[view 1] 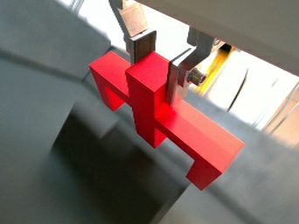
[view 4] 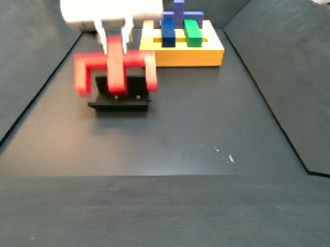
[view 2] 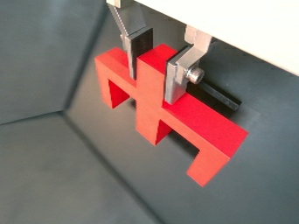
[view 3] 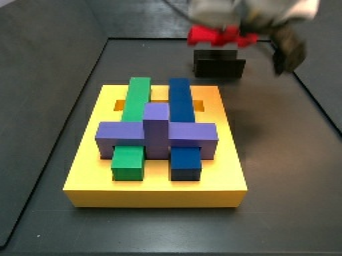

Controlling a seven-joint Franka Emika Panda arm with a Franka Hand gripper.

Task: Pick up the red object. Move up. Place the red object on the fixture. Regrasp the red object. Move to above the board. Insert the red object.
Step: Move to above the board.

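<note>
The red object (view 1: pixel 201 140) is a bright red bar with a raised stub, also seen in the wrist view (view 2: pixel 208 133). My gripper (view 1: pixel 160 74) is shut on the stub, one silver finger on each side (view 2: pixel 158 74). In both side views the gripper (view 4: pixel 114 37) holds the red object (view 4: pixel 88 69) (view 3: pixel 214 37) a little above the fixture (view 4: pixel 120 102) (view 3: pixel 221 68), a small dark open holder on the floor. The board (view 3: pixel 158 178) is a yellow slab bearing green, blue and purple blocks; it stands apart from the fixture (view 4: pixel 206 54).
Dark grey floor with raised side walls bounds the work area (view 3: pixel 287 150). A green block (view 3: pixel 128 158), a blue block (view 3: pixel 185 160) and a purple cross block (view 3: pixel 158 132) sit on the board. The arm's white body (view 4: pixel 110 10) hangs over the fixture.
</note>
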